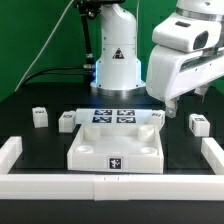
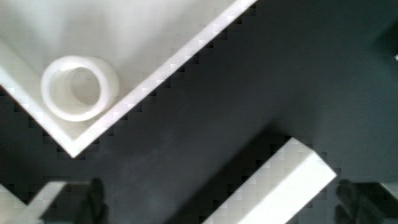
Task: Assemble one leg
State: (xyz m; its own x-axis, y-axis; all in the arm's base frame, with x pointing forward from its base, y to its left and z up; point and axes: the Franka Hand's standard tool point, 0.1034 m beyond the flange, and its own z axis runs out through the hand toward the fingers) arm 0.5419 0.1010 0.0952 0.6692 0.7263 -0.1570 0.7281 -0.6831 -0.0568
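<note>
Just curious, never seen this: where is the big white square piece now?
In the exterior view, the square part lies centrally, just nearer the camera than the marker board.

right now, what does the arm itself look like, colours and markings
The arm has glossy white rounded shells with silver metal rings at the joints. Its base column carries a black triangle mark, with a blue light low down. Black cables run behind it. The gripper looks white.

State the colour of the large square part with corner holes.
The large square part is white; the exterior view shows it best.
</note>
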